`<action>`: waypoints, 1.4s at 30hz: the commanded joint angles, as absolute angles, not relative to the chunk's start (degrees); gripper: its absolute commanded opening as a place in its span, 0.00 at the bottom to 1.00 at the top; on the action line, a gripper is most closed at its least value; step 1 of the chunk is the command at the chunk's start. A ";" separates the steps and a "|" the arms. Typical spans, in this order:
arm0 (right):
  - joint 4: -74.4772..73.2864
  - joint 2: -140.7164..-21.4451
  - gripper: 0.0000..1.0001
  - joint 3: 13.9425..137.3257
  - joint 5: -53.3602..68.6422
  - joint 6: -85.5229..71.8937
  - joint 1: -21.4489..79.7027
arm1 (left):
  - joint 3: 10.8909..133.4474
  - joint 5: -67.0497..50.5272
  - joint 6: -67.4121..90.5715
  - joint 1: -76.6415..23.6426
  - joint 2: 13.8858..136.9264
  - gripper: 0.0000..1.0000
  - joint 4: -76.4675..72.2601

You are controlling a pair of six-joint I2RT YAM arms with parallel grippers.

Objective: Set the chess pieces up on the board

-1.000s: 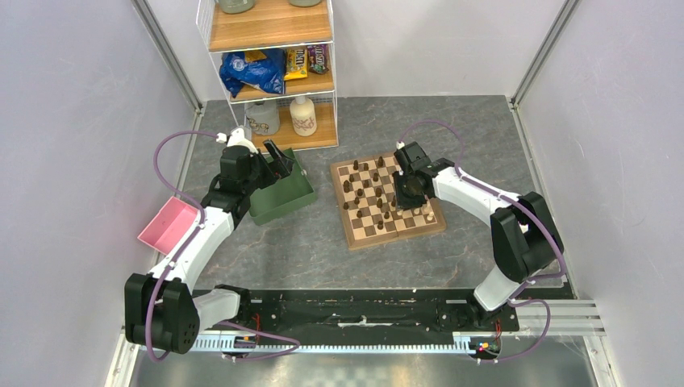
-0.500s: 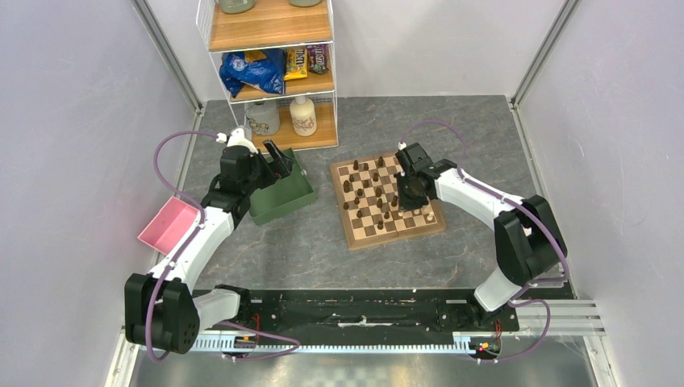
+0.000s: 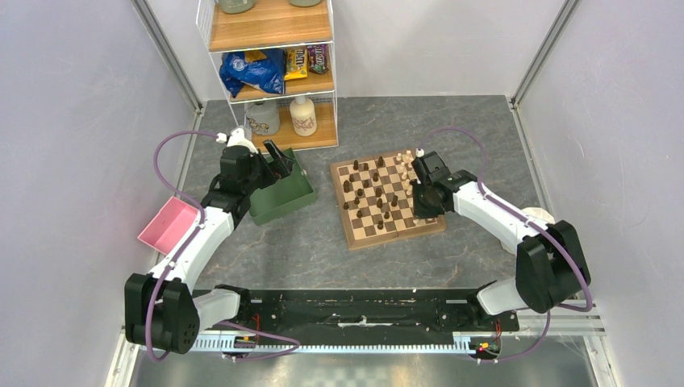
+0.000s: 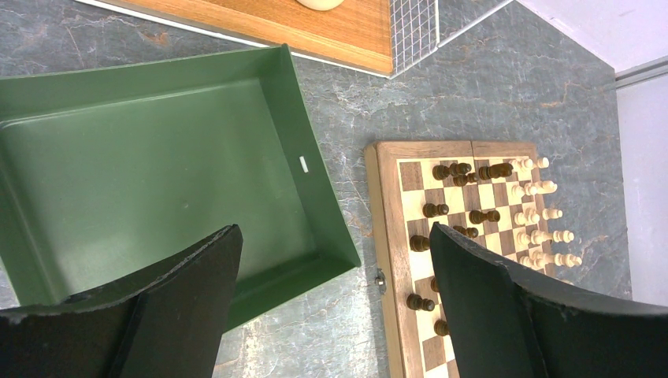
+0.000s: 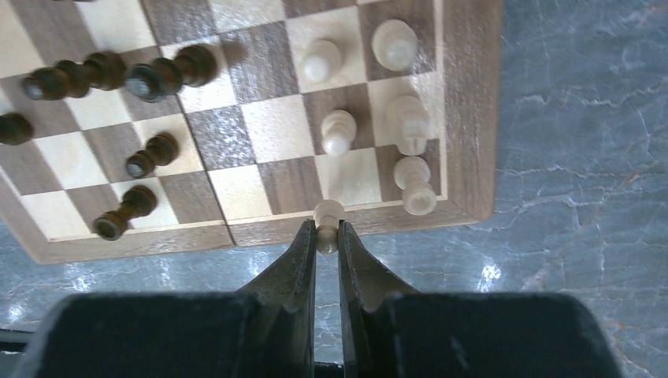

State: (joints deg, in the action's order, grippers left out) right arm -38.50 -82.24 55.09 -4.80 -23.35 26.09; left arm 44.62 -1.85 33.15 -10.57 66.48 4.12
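Cream piece [image 5: 328,214] pinched at board [image 5: 471,118] border.
Held by right end effector [image 5: 327,236], fingers closed tight on it, beside cream row; board flat on counter [image 5: 567,157]; left end effector [image 4: 335,236] wide open, empty, over tray [image 4: 299,142].

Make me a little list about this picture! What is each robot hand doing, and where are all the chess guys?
left gripper: jaws open, holding nothing, above the green tray
right gripper: jaws shut on one cream piece, at the board's border
board: flat on the grey table
dark pieces: spread over the left and middle squares
cream pieces: grouped along the board's right side
green tray contents: nothing seen in the part shown
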 commanded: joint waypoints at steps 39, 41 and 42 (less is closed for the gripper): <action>-34.90 -84.78 0.26 53.76 -6.48 -22.83 23.59 | 44.91 -2.73 34.54 -10.11 66.39 0.96 0.80; -34.94 -84.35 0.29 54.04 -5.84 -22.67 23.62 | 44.93 -2.73 34.59 -10.11 66.42 0.95 0.79; -35.06 -84.14 0.31 54.20 -5.41 -22.51 23.63 | 44.93 -2.80 34.56 -10.11 66.38 0.95 0.82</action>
State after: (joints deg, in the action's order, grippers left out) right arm -35.55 -84.60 53.65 -6.24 -23.11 23.83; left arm 44.60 -1.91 33.17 -10.57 66.50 3.33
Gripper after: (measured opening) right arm 0.283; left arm 0.957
